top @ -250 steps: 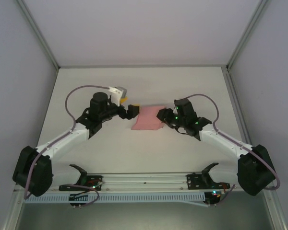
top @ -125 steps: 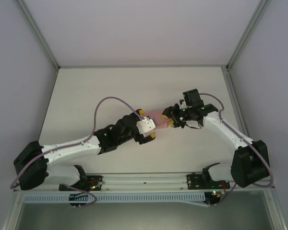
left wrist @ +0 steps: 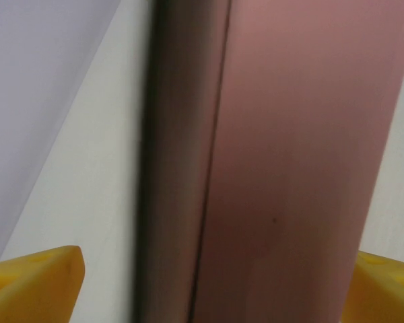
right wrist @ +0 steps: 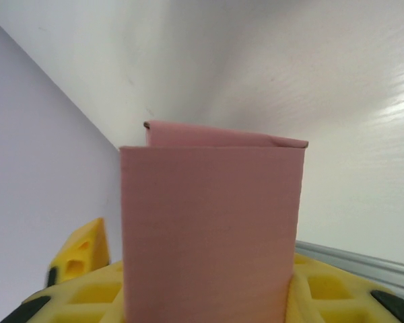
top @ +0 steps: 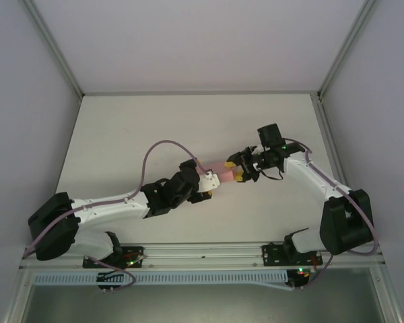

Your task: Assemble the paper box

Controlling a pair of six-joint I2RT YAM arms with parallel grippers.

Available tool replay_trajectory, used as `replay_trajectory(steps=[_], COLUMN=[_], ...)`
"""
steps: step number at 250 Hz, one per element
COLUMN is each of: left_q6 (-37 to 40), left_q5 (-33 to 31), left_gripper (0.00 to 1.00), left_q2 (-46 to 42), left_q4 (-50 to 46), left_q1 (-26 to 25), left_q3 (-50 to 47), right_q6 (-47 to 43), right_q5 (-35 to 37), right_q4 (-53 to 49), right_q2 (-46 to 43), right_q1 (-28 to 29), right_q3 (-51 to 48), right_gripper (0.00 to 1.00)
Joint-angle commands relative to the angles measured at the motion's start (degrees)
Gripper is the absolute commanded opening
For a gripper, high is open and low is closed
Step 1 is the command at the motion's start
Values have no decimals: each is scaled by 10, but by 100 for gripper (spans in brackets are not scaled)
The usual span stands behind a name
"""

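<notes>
- Paper box [top: 223, 171] is at mid-worktop [top: 121, 134], between the two arms. It is lifted, not resting. The central spot looks chosen so both arms can reach it.
- Left arm [top: 108, 205] stretches far across from its base, and right arm [top: 316, 182] folds in from the other side. They meet at the box, one at each end.
- The box is a folded pink sleeve, not a flat sheet. Right wrist view shows it [right wrist: 212, 229] end-on, with a second panel peeking out behind the front face. My read: closure isn't finished.
- Right tool [top: 238, 169] is clenched on the box, probably anchoring it so the other side can work. Its own camera shows yellow fingers [right wrist: 81, 259] bracketing the card.
- Left tool [top: 205, 179] is released, jaws straddling the box. Left wrist view adds what the top view can't:
  - the box's [left wrist: 289, 155] long side with a fold seam;
  - one finger [left wrist: 34, 286] apart from the card, bare worktop between;
  - other finger [left wrist: 387, 289] just beside it, contact unclear.
</notes>
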Motion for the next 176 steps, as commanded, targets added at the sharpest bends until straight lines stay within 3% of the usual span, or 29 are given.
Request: replay_trajectory(steps=[1, 43, 77, 92, 98, 126, 149, 162, 176], left_q6=[12, 18, 23, 22, 21, 19, 16, 13, 8], left_q5=[-13, 16, 17, 20, 24, 44, 74, 96, 115], left_gripper=[82, 55, 42, 38, 38, 35, 33, 32, 32], left_q2=[-8, -15, -21, -25, -28, -34, -35, -34, -32], left_q4=[-8, 6, 2, -7, -12, -38, -81, -113, -146], left_q1=[-5, -9, -9, -9, -9, -10, -4, 4, 14], left_q3=[0, 4, 6, 8, 9, 14, 26, 35, 45], right_q6=[52, 39, 25, 15, 9, -31, -94, -133, -167], right_q5=[-25, -30, -30, -27, -21, 42, 133, 187, 233], right_q4=[32, 25, 22, 24, 25, 38, 46, 67, 115], right_q2=[-37, -39, -38, -40, -42, -61, -93, -117, -144], right_q1=[-2, -2, -3, -2, -4, -15, -37, -49, -60], right_q3=[-13, -20, -21, -21, -21, -11, 7, 10, 2], right_gripper=[36, 41, 48, 56, 65, 80, 85, 96, 100])
